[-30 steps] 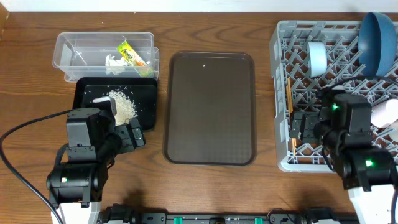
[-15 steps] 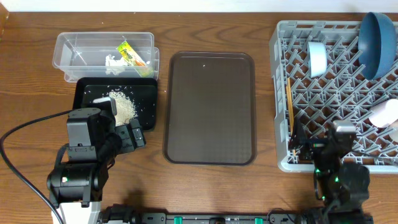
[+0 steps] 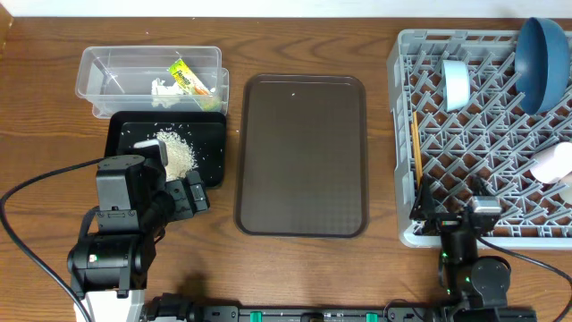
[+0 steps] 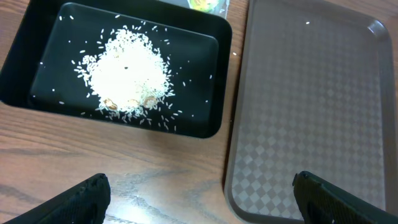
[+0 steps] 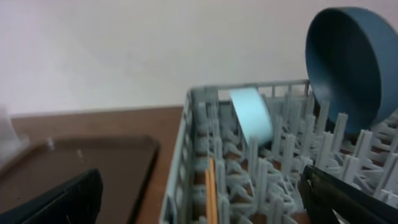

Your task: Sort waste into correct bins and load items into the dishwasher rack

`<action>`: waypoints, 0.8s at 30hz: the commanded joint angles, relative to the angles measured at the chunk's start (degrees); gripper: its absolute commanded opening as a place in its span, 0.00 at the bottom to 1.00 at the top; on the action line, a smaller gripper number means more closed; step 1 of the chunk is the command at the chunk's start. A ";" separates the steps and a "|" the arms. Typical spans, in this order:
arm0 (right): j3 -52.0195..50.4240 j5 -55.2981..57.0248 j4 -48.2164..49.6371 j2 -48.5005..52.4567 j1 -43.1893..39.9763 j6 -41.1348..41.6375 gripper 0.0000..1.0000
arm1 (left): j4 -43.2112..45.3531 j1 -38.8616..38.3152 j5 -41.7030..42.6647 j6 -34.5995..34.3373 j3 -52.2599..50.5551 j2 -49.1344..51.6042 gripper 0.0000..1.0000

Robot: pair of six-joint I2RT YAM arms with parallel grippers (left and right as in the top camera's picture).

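Note:
The grey dishwasher rack (image 3: 483,134) at the right holds the dark-blue plate (image 3: 541,58), the light-blue bowl (image 3: 456,82), a white cup (image 3: 551,163) and wooden chopsticks (image 3: 416,152). I cannot make out the pink cup. The clear tub (image 3: 116,72) holds the yellow-green wrapper (image 3: 188,76) and white paper scraps (image 3: 164,88). The black tray (image 3: 125,130) holds rice (image 3: 176,150). My left gripper (image 3: 192,195) is open and empty over the table by the black tray (image 4: 205,127). My right gripper (image 3: 451,213) is open and empty at the rack's front edge (image 5: 205,93).
The brown serving tray (image 3: 302,152) lies between the bins and the rack. It also shows in the left wrist view (image 4: 311,112) and in the right wrist view (image 5: 81,168). A black cable (image 3: 36,188) runs along the table's left side.
My right arm has tilted its gripper up to level at the rack's front edge. The left arm has not moved.

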 commanded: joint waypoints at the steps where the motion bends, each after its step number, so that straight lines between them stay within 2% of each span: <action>1: -0.20 -4.13 -2.97 -0.61 0.13 -8.90 0.99 | 0.04 0.17 -0.52 0.72 -0.17 -0.04 0.96; 2: -0.17 -4.92 -5.27 -0.61 0.13 -9.68 0.99 | 0.04 0.17 -0.52 0.74 -0.17 -0.04 0.96; 24: -0.17 -4.72 -4.72 -0.59 0.04 -9.75 0.99 | 0.04 0.17 -0.52 0.74 -0.17 -0.04 0.96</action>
